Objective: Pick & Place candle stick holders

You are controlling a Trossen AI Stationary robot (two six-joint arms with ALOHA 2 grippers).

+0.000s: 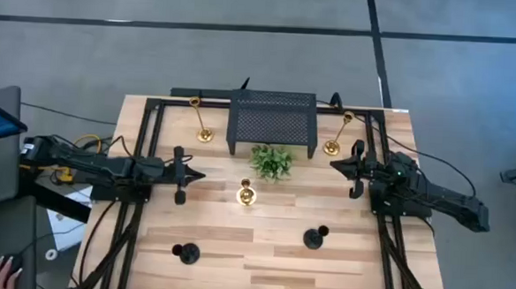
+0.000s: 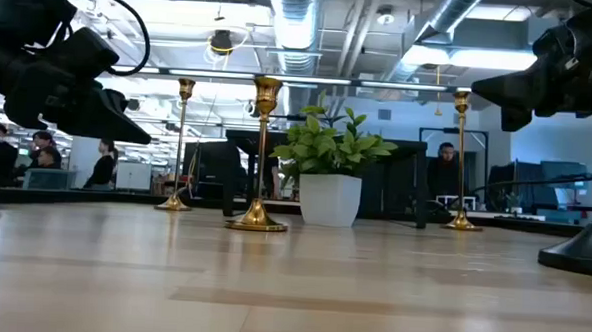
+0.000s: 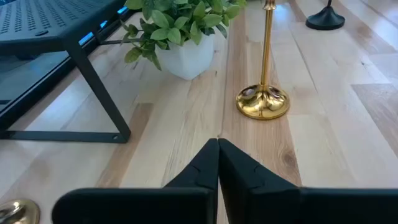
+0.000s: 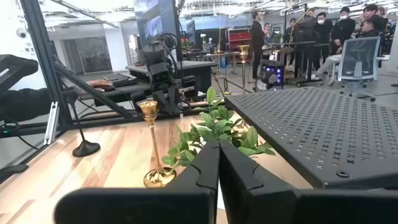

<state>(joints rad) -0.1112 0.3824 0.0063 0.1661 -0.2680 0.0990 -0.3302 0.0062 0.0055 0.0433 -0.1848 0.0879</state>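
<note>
The table (image 1: 262, 242) is pale wood planks with visible grain and a smooth, faintly satin surface. The gold candle stick holders (image 3: 263, 99) are polished metal, mirror-glossy at base and stem. The black holders (image 1: 314, 239) look matt. The black stand (image 4: 323, 134) is perforated matt metal. The plant (image 3: 180, 25) sits in a smooth white pot (image 3: 189, 59). The grippers' fingers (image 3: 199, 171) are matt black.

A black perforated stand (image 1: 272, 120) sits at the table's (image 1: 270, 251) far edge. Just before it — a small green plant (image 1: 271, 161), apparently white-potted.
</note>
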